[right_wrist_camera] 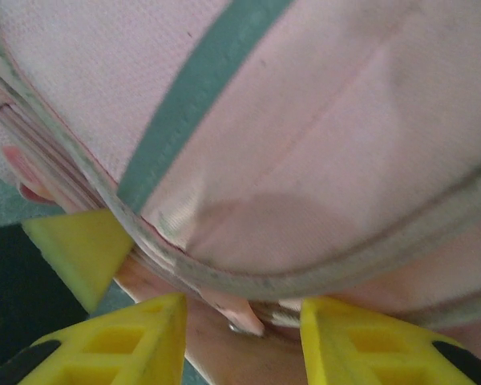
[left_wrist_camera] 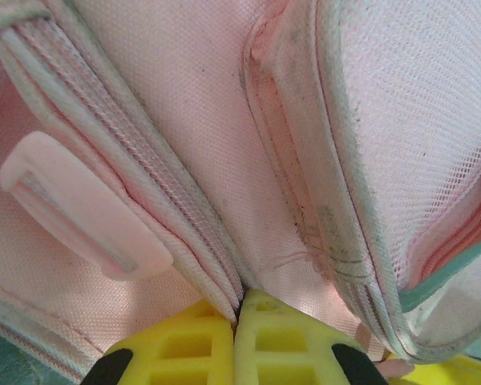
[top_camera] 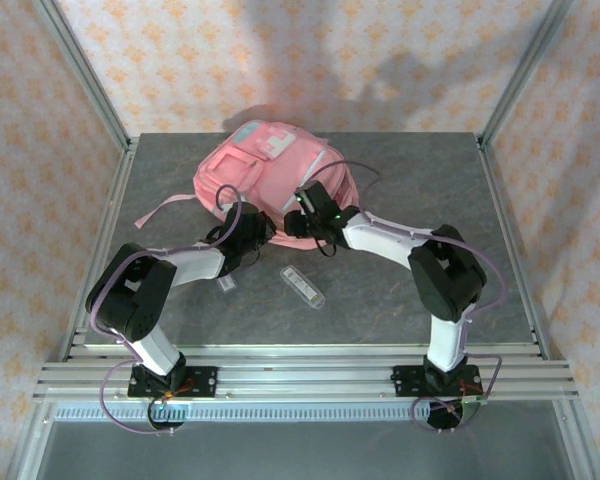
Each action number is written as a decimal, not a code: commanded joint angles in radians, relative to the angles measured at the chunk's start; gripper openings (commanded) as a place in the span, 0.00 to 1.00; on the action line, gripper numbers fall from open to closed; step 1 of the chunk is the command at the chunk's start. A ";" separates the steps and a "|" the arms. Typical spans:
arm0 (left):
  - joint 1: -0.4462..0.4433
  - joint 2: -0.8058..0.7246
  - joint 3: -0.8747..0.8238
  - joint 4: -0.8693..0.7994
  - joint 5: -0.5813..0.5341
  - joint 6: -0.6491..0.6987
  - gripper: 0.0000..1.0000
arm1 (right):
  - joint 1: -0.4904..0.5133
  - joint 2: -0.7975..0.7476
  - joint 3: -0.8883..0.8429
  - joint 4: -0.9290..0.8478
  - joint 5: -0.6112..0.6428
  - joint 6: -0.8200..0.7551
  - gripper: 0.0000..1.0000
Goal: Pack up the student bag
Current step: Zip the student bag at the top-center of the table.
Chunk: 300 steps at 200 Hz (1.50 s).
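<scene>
student bag [top_camera: 265,165] is limp fabric, so grab the stiffer zip seam [left_wrist_camera: 172,216]: left gripper [left_wrist_camera: 236,325] pinches it, right gripper [right_wrist_camera: 244,329] gapes, holding nothing.

White-and-black arms [top_camera: 195,262] carry purple cables [top_camera: 104,395] (the fingers [left_wrist_camera: 192,345] are yellow).

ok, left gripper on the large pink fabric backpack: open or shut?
Shut. The left gripper's yellow fingers meet tip to tip, with a ribbed zip seam of the large pink fabric backpack pinched between them.
</scene>
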 commanded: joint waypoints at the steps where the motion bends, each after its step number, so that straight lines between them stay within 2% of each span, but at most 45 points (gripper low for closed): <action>1: 0.003 -0.036 -0.016 0.054 0.011 -0.004 0.00 | 0.009 0.036 0.062 -0.008 0.073 -0.003 0.40; 14: 0.003 -0.038 -0.020 0.057 0.009 -0.007 0.00 | 0.010 0.062 0.086 -0.019 0.083 0.008 0.35; 29: 0.003 -0.039 -0.020 0.057 0.006 -0.008 0.00 | 0.013 0.081 0.101 -0.032 0.095 0.011 0.24; 48: 0.004 -0.037 -0.017 0.054 0.003 -0.008 0.00 | 0.013 0.079 0.083 -0.024 0.108 0.014 0.05; 62: 0.004 -0.034 -0.014 0.052 0.001 -0.008 0.00 | 0.013 0.064 0.063 -0.012 0.122 0.017 0.00; 102: 0.008 -0.029 -0.014 0.051 -0.006 -0.010 0.00 | 0.015 -0.022 -0.014 0.051 0.153 0.021 0.00; 144: 0.040 -0.040 -0.044 0.036 -0.028 -0.032 0.00 | 0.007 -0.161 -0.186 0.165 0.233 0.059 0.00; 169: 0.068 -0.063 -0.062 0.034 -0.022 -0.032 0.00 | -0.031 -0.250 -0.332 0.239 0.311 0.096 0.00; 187: 0.081 -0.079 -0.063 0.027 -0.018 -0.023 0.00 | -0.077 -0.298 -0.411 0.311 0.320 0.114 0.00; 206: 0.085 -0.088 -0.055 0.020 -0.002 -0.011 0.00 | -0.093 -0.326 -0.444 0.377 0.285 0.097 0.00; 245: 0.099 -0.104 -0.023 -0.043 0.010 0.047 0.00 | -0.080 -0.347 -0.453 0.449 0.108 0.055 0.00; 281: 0.185 -0.168 -0.030 -0.110 0.019 0.106 0.00 | -0.015 -0.367 -0.487 0.498 -0.017 0.022 0.00; 300: 0.232 -0.211 -0.030 -0.156 0.019 0.146 0.00 | 0.031 -0.363 -0.529 0.611 -0.040 -0.009 0.00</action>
